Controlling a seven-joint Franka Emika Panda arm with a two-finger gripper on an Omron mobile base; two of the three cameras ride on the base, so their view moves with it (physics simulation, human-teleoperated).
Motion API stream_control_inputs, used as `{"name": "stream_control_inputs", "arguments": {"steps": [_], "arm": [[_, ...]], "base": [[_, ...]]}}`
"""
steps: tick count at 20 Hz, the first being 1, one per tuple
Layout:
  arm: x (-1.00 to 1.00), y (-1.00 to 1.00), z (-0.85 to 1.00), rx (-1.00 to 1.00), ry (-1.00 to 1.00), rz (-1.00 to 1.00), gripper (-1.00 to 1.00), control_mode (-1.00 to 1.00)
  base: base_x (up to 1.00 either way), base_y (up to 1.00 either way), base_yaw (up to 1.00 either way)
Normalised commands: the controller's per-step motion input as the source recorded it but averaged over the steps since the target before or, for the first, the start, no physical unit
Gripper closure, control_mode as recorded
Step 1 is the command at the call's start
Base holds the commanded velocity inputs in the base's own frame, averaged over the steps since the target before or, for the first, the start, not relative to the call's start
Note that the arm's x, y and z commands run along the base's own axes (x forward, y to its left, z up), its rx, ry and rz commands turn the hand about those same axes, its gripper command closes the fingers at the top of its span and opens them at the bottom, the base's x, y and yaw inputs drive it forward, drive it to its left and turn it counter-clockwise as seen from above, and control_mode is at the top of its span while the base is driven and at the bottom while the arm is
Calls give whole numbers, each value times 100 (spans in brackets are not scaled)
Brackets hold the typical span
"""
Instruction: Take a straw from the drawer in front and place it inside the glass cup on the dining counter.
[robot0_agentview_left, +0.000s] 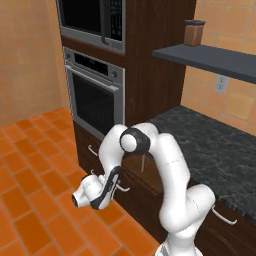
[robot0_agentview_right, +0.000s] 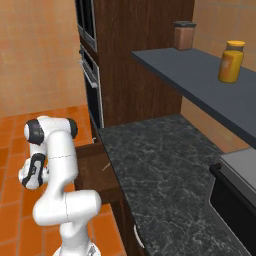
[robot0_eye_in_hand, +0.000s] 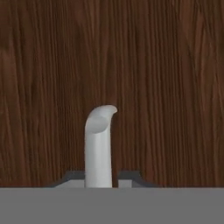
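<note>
The dark-brown drawer (robot0_agentview_right: 92, 172) stands partly pulled out under the black countertop, its plain brown inside showing. A thin pale straw (robot0_agentview_right: 106, 166) lies in it near the counter's edge, and is seen as a short pale line (robot0_agentview_left: 143, 162) from the left. My gripper (robot0_agentview_left: 118, 186) is low at the drawer front, shut on the slim silver handle (robot0_eye_in_hand: 99, 144), which rises between my dark finger tips (robot0_eye_in_hand: 68, 178) against the wood front (robot0_eye_in_hand: 166, 87). The glass cup and the dining counter are out of view.
A black speckled countertop (robot0_agentview_right: 165, 170) runs to the right above the drawers. A built-in oven (robot0_agentview_left: 95, 97) and microwave (robot0_agentview_left: 92, 20) fill the tall cabinet on the left. A dark shelf (robot0_agentview_right: 200, 75) carries a brown jar (robot0_agentview_right: 183, 35) and a yellow jar (robot0_agentview_right: 231, 61). Orange floor tiles (robot0_agentview_left: 35, 165) lie open on the left.
</note>
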Motion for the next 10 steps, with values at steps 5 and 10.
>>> {"name": "stream_control_inputs", "arguments": {"steps": [5,10], "arm": [[-56,100,1,0,13,2,100,-100],[-26,82,8,2,18,1,-100,-100]], "base": [[0,0,0],[0,0,0]]}}
